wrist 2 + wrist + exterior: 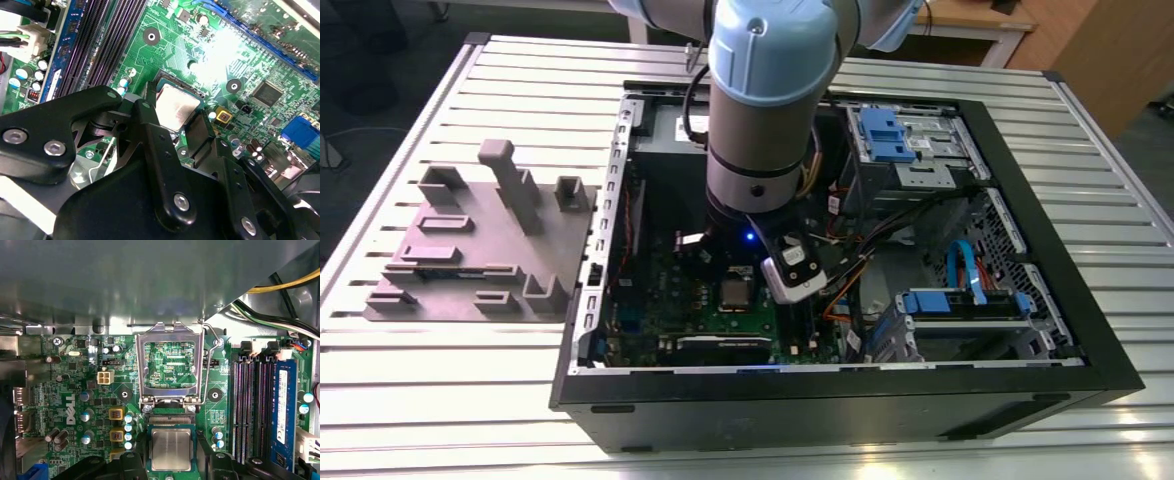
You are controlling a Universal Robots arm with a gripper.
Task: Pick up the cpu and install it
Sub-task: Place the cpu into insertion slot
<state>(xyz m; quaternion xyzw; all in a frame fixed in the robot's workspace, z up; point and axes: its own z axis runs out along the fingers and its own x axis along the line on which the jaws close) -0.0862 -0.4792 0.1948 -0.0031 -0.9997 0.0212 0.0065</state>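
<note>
The cpu (171, 449), a small square chip with a silvery top, sits at the open socket on the green motherboard (90, 390). My gripper (171, 462) straddles it, one black finger against each of two opposite edges, shut on it. In the second wrist view the cpu (175, 106) shows between the same fingers (146, 117) of my gripper (175, 120). Whether the chip is fully seated I cannot tell. The silver socket frame (170, 337) stands flipped up beside it. In the exterior view the cpu (736, 292) lies below the arm (754, 150).
The open black computer case (1067, 300) walls in the board. Memory slots (252, 405), cables (280, 320) and blue drive bays (894, 135) crowd around the socket. A grey-mauve block with upright posts (480, 240) stands on the slatted table at the exterior view's left.
</note>
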